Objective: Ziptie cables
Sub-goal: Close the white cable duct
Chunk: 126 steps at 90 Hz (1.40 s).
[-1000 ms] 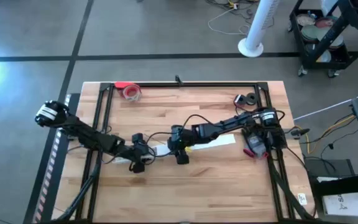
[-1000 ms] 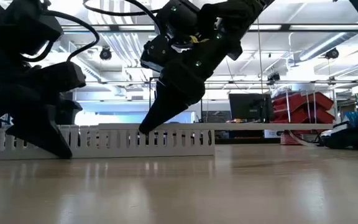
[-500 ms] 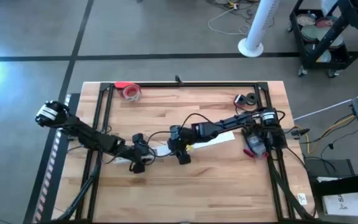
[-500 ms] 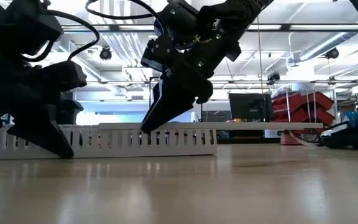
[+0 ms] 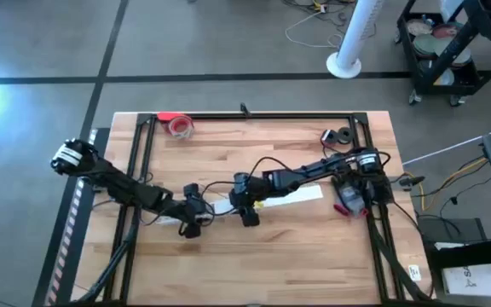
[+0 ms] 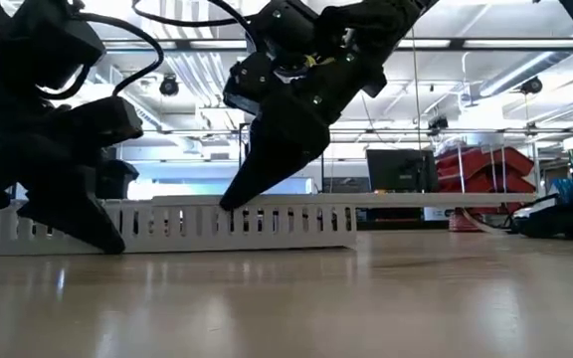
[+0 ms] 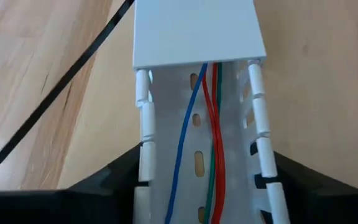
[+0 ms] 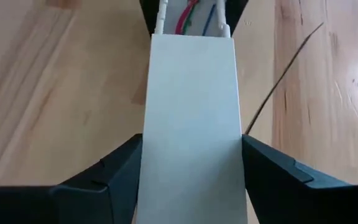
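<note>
- Left arm reaches from the table's left edge toward the centre, forearm low. Left gripper [image 5: 191, 223] is down at the table surface, fingers [image 7: 114, 180] spread and clamped on the two outer sides of what it holds.
- Right arm stretches from the right side toward the centre. Right gripper [image 5: 247, 213] is tilted downward, fingers [image 8: 114, 180] likewise spread and clamped.
- Both grippers sit close together, near mid-table.
</note>
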### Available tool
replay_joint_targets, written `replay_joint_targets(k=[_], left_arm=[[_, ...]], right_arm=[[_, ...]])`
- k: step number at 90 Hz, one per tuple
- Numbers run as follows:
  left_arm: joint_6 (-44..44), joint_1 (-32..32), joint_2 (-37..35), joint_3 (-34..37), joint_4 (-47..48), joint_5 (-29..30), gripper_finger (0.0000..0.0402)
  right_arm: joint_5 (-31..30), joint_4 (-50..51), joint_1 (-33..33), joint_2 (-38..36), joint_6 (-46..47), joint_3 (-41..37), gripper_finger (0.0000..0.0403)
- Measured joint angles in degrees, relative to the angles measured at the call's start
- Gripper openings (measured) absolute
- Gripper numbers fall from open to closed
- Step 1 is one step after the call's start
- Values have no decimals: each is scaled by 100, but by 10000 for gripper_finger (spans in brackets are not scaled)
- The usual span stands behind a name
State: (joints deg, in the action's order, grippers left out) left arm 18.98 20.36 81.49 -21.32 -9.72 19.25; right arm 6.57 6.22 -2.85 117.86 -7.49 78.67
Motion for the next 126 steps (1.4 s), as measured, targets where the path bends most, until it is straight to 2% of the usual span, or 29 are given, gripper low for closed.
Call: replay_joint_targets(k=[27,74,111,126], left_arm=[[-34,0,0,-11,-67,69,220],[-111,-31,13,-7,-355,59,216],[-249,-225,17,-26,-636,72,218],[-254,-232,7,-113,-464,-56,249]], right_arm=[[148,179,-20,0,-617,33,221],[-266,-126,-55,222,493,286,221],[-266,-219,-128,545,26,739,221],[-160,-57,-58,549,19,752,219]])
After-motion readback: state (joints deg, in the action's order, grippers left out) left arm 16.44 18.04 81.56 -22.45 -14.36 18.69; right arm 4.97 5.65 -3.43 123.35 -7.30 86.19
